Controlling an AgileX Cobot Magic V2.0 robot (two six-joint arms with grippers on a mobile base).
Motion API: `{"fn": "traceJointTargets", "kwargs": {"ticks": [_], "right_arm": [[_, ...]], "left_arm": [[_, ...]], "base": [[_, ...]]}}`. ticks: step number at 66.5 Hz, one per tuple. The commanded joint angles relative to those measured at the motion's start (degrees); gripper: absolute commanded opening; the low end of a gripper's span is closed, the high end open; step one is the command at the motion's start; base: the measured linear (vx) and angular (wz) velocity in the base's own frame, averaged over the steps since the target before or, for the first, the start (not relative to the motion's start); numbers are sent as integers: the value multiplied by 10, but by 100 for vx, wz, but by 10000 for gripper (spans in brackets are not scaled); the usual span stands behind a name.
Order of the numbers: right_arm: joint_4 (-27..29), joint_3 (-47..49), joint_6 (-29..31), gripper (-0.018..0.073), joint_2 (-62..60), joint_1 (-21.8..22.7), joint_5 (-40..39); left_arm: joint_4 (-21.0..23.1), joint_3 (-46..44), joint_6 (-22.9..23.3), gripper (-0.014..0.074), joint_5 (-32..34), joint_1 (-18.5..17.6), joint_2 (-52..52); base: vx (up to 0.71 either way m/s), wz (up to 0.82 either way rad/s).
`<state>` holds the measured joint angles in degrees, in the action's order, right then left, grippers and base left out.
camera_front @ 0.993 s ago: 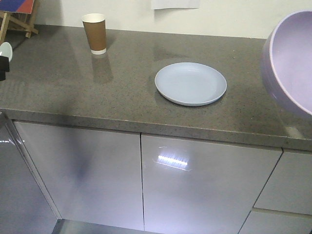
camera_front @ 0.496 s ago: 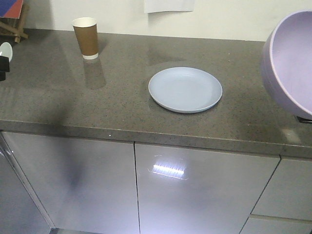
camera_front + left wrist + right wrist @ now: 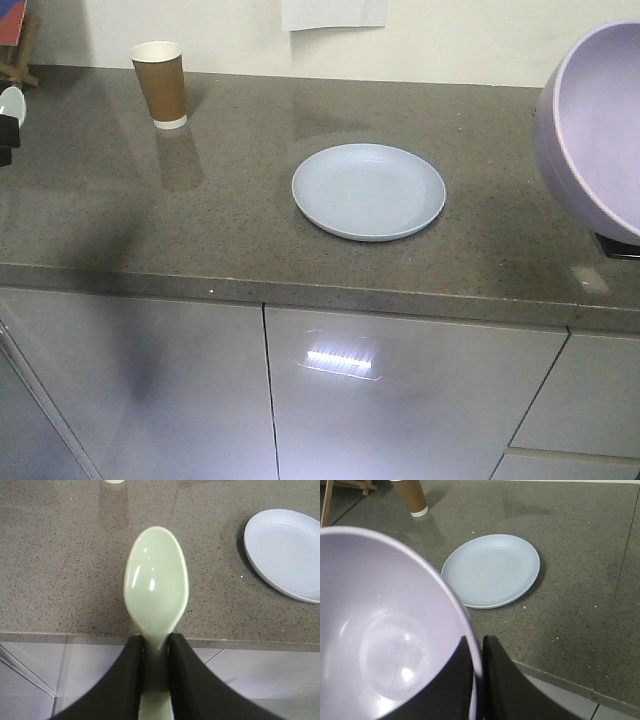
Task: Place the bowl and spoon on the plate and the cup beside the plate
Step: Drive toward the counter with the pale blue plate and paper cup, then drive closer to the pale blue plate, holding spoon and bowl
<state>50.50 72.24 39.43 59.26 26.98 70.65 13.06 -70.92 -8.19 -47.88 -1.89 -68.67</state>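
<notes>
Plate (image 3: 368, 191) unmoved; right hand (image 3: 476, 649) clamps bowl (image 3: 385, 630) rim, left hand (image 3: 155, 642) spoon (image 3: 156, 580) handle.

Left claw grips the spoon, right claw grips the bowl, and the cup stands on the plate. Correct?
Not quite. The cup stands on the counter, well apart from the plate, as the front view shows. The left claw does grip the spoon; the right claw grips the bowl.

The pale blue plate (image 3: 368, 192) lies flat mid-worktop (image 3: 230, 220), and the brown paper cup (image 3: 161, 82) stands upright well apart at the back left. The lavender bowl (image 3: 600, 130) hangs tilted in the air, rim pinched by the right tool (image 3: 477, 647); the mint spoon (image 3: 156, 580) sits handle-first in the left tool (image 3: 156, 645)
</notes>
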Motion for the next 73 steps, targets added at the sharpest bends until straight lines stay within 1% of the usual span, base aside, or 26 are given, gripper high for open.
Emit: {"fn": "traceJointTargets", "kwargs": {"ticks": [1, 73], "right_arm": [[32, 18, 3, -4, -8, 4, -22], [32, 18, 3, -4, -8, 4, -22]], "left_arm": [[11, -13, 3, -6, 29, -3, 14], [11, -13, 3, -6, 29, -3, 14]], "base": [[4, -3], [4, -1]]}}
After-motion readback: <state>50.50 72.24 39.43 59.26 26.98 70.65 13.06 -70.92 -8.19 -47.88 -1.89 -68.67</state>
